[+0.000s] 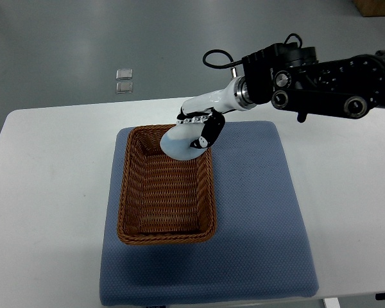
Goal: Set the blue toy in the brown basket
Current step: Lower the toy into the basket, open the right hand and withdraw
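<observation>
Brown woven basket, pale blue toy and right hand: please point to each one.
brown woven basket (167, 239): top view, near rim.
pale blue toy (179, 145): top view, its middle.
right hand (202, 128): top view, fingers around toy.

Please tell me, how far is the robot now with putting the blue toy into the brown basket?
Not done yet, by the look of it: the right hand has grasped the pale blue toy and carried it over the far end of the brown basket. In hand: the toy is held over the far right corner, above the rim. Left: lowering and releasing it; the basket floor looks bare. The left arm is not visible.
</observation>
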